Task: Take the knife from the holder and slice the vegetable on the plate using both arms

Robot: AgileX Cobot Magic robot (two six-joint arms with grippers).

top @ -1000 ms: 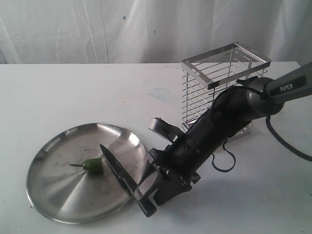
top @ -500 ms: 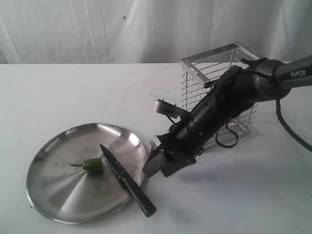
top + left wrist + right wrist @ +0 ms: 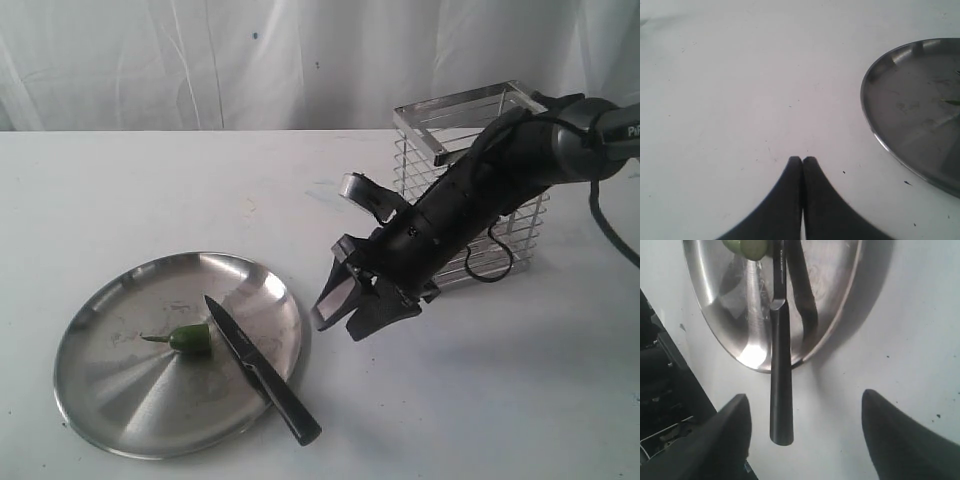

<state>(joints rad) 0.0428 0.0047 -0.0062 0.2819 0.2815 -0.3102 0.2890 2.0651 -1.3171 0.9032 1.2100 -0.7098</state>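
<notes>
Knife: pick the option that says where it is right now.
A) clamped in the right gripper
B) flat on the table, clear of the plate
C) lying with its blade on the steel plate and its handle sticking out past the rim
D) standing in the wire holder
C: the knife lies blade-down on the plate beside the green chilli piece, handle past the rim; the open right gripper holds nothing.

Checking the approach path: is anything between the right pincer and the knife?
Nothing visible. The open right pincer hangs beside the plate, with only tabletop between it and the knife lying across the rim.
</notes>
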